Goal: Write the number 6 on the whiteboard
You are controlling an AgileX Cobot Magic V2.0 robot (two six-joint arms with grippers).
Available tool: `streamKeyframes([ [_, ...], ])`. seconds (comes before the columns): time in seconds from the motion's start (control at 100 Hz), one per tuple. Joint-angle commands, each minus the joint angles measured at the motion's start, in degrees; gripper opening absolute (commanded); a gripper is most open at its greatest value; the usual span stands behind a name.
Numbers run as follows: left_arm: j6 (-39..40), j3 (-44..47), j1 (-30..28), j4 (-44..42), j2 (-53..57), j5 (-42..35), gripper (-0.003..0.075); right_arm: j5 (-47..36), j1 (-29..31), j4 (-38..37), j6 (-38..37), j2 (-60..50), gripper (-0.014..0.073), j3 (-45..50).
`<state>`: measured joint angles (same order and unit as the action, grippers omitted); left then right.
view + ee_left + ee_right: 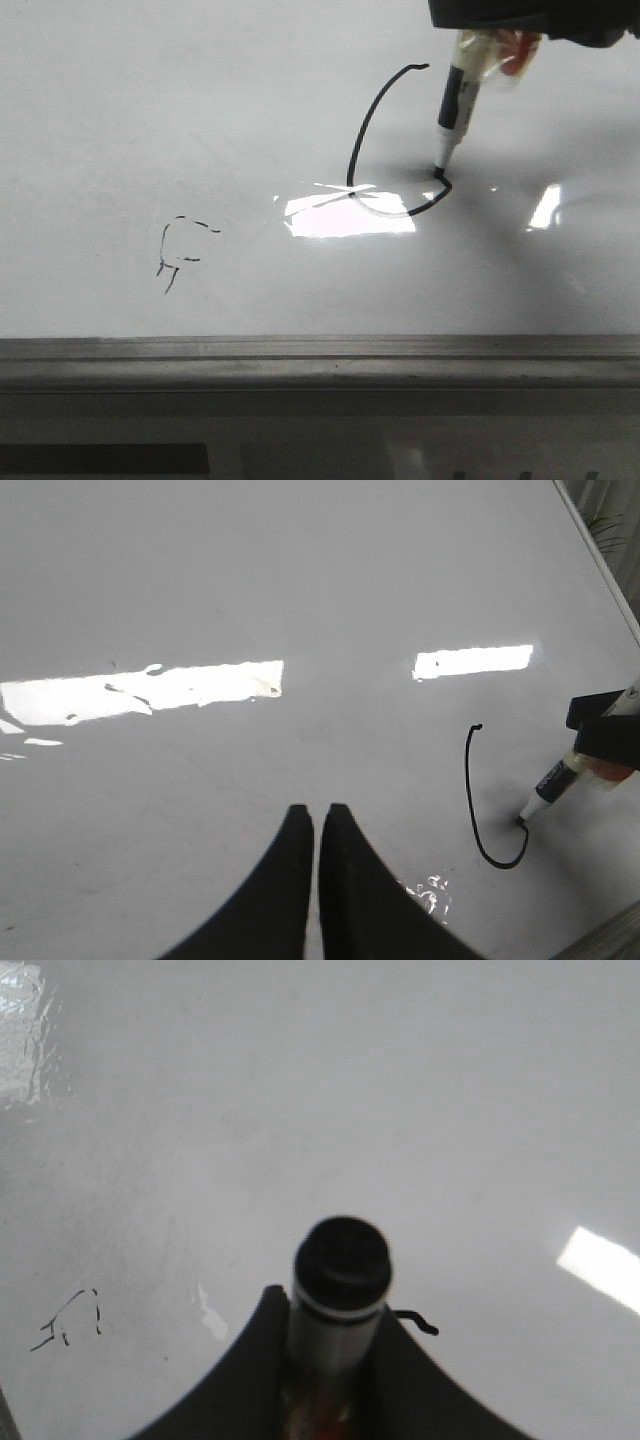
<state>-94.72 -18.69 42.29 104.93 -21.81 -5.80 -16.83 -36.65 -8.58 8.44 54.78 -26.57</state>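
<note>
ledge (300, 362): nearest me, grey metal strip along the board's bottom edge, nothing on it that I can see.
scribble (180, 252): small broken dashes, lower left of the whiteboard (150, 120), well apart from my stroke. I ignore it.
left gripper (318, 825): fingers pressed together, holding nothing, hanging over bare board away from the digit; I judge it's parked there to stay out of the way.
number 6 (362, 130): right of centre, partly over the glare patch (345, 215). Stem hooked at top, bottom curve drawn, loop not yet closed.
marker (458, 105): tip touching the board at the loop's right side, body tilted back toward the arm so I can see the line.
right gripper (335, 1360): fingers pinching the marker barrel, cap end facing the wrist camera.
next: I'd say curl left to meet the stem.
</note>
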Motion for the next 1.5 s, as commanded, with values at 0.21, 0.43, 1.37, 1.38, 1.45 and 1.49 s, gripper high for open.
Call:
streamKeyframes([
  [0.21, 0.4, -1.6, -0.1, 2.2, -0.4, 1.7, -0.0020, -5.5, -1.9, -0.4, 1.1, 6.7, -0.0064, -7.2],
  [0.43, 0.4, -1.6, -0.1, 2.2, -0.4, 2.1, -0.0020, -2.9, -2.5, -0.4, 1.1, 8.2, -0.0064, -8.1],
  [1.37, -9.3, -15.3, 0.0, -4.4, -41.7, 50.8, 0.0353, 28.9, -22.2, 10.1, 0.5, -13.5, -0.0064, -12.8],
  [1.38, -9.7, -15.4, 0.0, -4.4, -42.3, 51.1, 0.0353, 28.9, -22.4, 10.1, 0.5, -13.5, -0.0064, -12.8],
  [1.45, -13.9, -16.2, 0.1, -3.8, -44.6, 54.5, 0.0353, 28.7, -24.4, 10.1, 0.5, -13.5, -0.0064, -12.8],
  [1.49, -16.4, -16.6, 0.1, -3.6, -45.4, 56.7, 0.0353, 28.4, -25.3, 10.1, 0.5, -13.5, -0.0064, -12.8],
])
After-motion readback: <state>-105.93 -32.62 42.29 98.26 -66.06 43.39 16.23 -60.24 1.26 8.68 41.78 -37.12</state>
